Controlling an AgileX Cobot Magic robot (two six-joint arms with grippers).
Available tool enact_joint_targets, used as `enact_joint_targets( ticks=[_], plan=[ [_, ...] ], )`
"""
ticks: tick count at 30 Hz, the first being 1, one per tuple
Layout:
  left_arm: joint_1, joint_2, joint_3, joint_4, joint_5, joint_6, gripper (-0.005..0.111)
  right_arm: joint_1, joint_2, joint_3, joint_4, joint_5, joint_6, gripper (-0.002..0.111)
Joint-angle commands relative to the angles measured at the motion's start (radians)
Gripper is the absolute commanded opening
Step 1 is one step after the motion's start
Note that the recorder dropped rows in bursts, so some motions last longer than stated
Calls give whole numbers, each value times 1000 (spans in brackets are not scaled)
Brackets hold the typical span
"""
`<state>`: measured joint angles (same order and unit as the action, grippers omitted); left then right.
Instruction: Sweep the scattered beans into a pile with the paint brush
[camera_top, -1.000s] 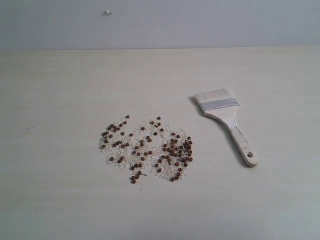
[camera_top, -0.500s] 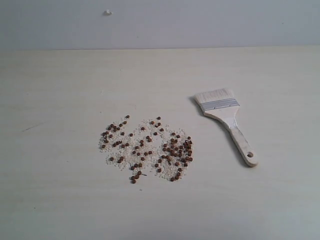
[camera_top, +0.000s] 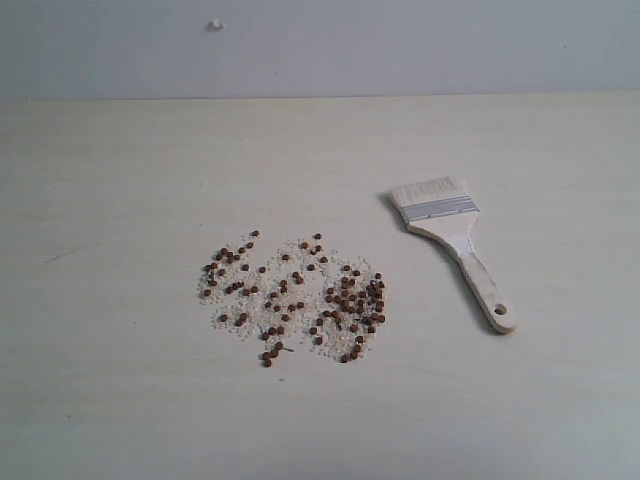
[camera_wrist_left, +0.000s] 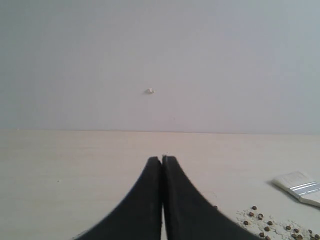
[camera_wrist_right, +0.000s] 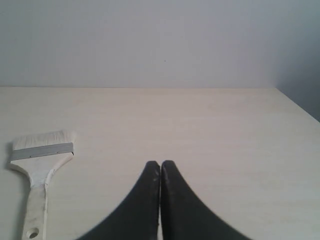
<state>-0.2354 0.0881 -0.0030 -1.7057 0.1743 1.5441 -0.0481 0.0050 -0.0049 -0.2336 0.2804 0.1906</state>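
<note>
Reddish-brown beans (camera_top: 295, 297) lie scattered with whitish crumbs over the middle of the pale table; a few of these beans (camera_wrist_left: 265, 225) show in the left wrist view. The paint brush (camera_top: 452, 243) lies flat to their right, bristles toward the back wall, pale handle with a hole toward the front. The right wrist view shows the paint brush (camera_wrist_right: 39, 170) apart from my gripper. My left gripper (camera_wrist_left: 162, 159) is shut with nothing in it, over bare table. My right gripper (camera_wrist_right: 160, 163) is likewise shut and empty. Neither arm appears in the exterior view.
A pale wooden table (camera_top: 120, 180) runs back to a grey wall (camera_top: 400, 40) bearing a small white blob (camera_top: 215, 25). The table's right edge (camera_wrist_right: 295, 105) shows in the right wrist view.
</note>
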Motion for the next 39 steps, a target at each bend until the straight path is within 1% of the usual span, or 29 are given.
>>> enact_joint_targets(
  ticks=[1, 5, 11, 15, 24, 28, 30, 31, 32, 33, 34, 35, 36, 37, 38, 39],
  plan=[
    [-5, -6, 3, -6, 1, -8, 0, 1, -5, 5, -11, -14, -12, 0],
    [-5, -6, 3, -6, 1, -8, 0, 1, -5, 5, -39, -58, -14, 0],
    [-5, -6, 3, -6, 1, -8, 0, 1, -5, 5, -34, -191, -5, 0],
    [-5, -6, 3, -6, 1, -8, 0, 1, -5, 5, 0, -268, -5, 0],
    [-5, -6, 3, -6, 1, -8, 0, 1, -5, 5, 1, -432, -3, 0],
    [-5, -6, 3, -6, 1, -8, 0, 1, -5, 5, 56, -510, -3, 0],
    [-5, -6, 3, -6, 1, -8, 0, 1, -5, 5, 179, -564, 174, 0],
    [-5, -6, 3, -6, 1, -8, 0, 1, -5, 5, 205, -626, 329, 0],
    [-5, -6, 3, -6, 1, -8, 0, 1, -5, -2, 146, -628, 408, 0],
    [-5, -6, 3, -6, 1, -8, 0, 1, -2, -78, 45, -559, 506, 0],
    [-5, -6, 3, -6, 1, -8, 0, 1, 29, -134, 1, -492, 555, 0],
    [-5, -6, 3, -6, 1, -8, 0, 1, 91, -229, -69, -387, 599, 0],
    [-5, -6, 3, -6, 1, -8, 0, 1, 172, -302, -114, -280, 599, 0],
    [-5, -6, 3, -6, 1, -8, 0, 1, 297, -414, -167, -130, 565, 0],
    [-5, -6, 3, -6, 1, -8, 0, 1, 419, -512, -120, 9, 474, 0],
    [-5, -6, 3, -6, 1, -8, 0, 1, 514, -591, -12, 101, 337, 0]
  ],
)
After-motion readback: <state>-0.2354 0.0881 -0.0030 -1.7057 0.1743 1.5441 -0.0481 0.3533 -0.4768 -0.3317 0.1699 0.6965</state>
